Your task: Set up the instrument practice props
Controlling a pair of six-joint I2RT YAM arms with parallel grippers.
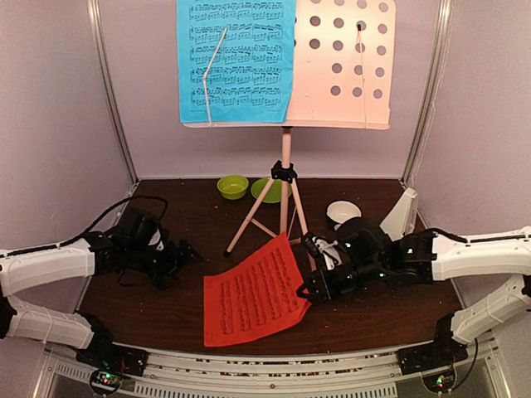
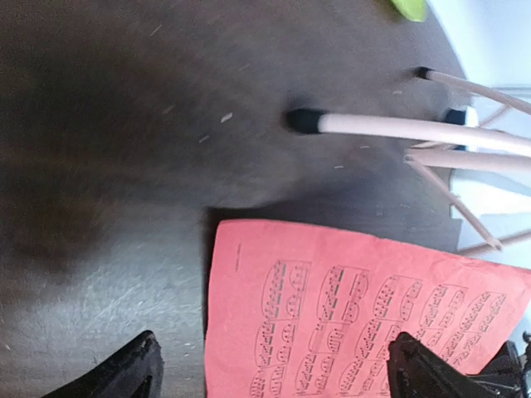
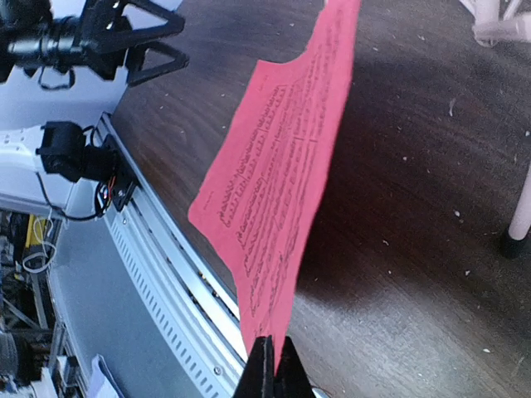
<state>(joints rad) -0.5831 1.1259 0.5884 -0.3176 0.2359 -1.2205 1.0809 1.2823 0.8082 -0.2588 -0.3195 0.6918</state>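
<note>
The pale pink music stand [image 1: 286, 162] is up at the back, with the blue sheet [image 1: 236, 58] on the left half of its desk [image 1: 348, 62] and the right half bare. The red sheet [image 1: 253, 294] has yet to go up: the right gripper [image 1: 315, 282] pinches its right edge, tilting it off the table [image 1: 166, 207], while the left gripper [image 1: 189, 251] hangs wide open and empty nearby. The white metronome [image 1: 401, 214] stands at the table's far right.
</note>
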